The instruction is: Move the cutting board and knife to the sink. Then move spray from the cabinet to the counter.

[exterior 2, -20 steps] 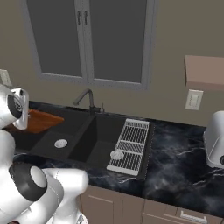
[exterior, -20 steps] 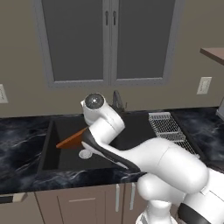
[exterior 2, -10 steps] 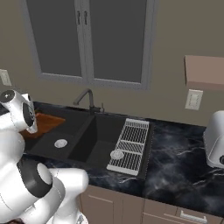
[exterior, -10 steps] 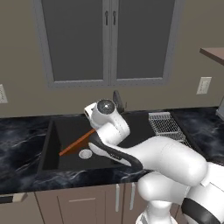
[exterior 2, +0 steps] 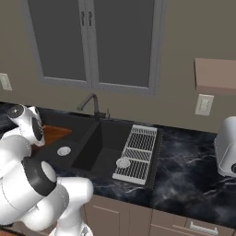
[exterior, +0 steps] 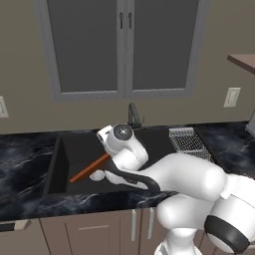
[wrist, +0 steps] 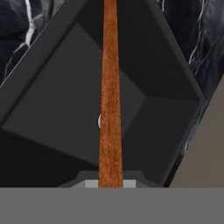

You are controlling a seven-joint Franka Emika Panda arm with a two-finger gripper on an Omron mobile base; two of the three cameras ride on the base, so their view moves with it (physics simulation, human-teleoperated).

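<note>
base views flank arm, sharing sink (exterior: pixel 64 159), hand view close above

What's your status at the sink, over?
Gripper shut on cutting board. Board held edge-on, tilted over the sink basin. Nothing visibly in the way.

Cutting board (exterior: pixel 90 168): reddish-brown, seen edge-on, tilted, clamped in the gripper (exterior: pixel 110 155), extending away from it over the black sink (exterior: pixel 64 159).
</note>
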